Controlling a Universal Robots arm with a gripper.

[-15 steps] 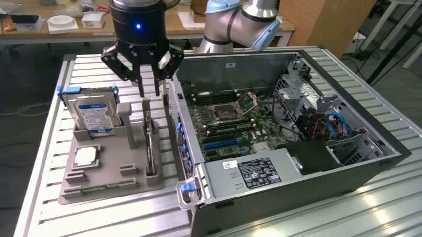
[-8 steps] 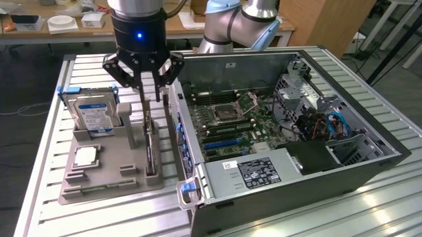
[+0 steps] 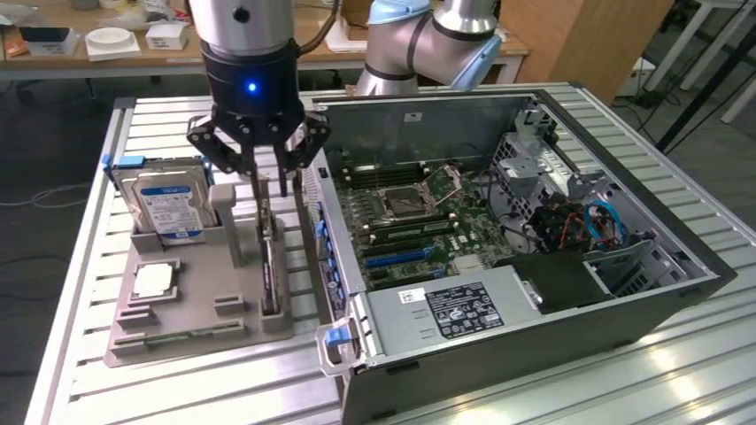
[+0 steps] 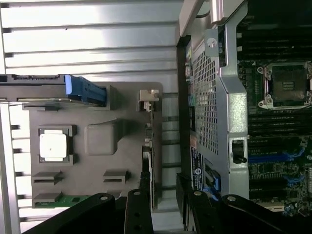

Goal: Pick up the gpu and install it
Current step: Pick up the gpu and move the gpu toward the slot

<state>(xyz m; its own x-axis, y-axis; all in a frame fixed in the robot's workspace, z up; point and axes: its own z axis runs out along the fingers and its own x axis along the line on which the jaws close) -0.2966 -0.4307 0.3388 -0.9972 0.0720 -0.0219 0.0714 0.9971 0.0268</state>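
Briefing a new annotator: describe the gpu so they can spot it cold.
At the exterior view's left of the open PC case sits a grey holder tray. The gpu stands on edge along the tray's side nearest the case, just below the gripper. Unlike the labelled silver hard drive and the square CPU chip, it is a thin dark card.

Slatted metal table (image 3: pixel 71 274), on which a grey parts tray (image 3: pixel 219 274) and an open computer case (image 3: pixel 532 354) are set side by side.
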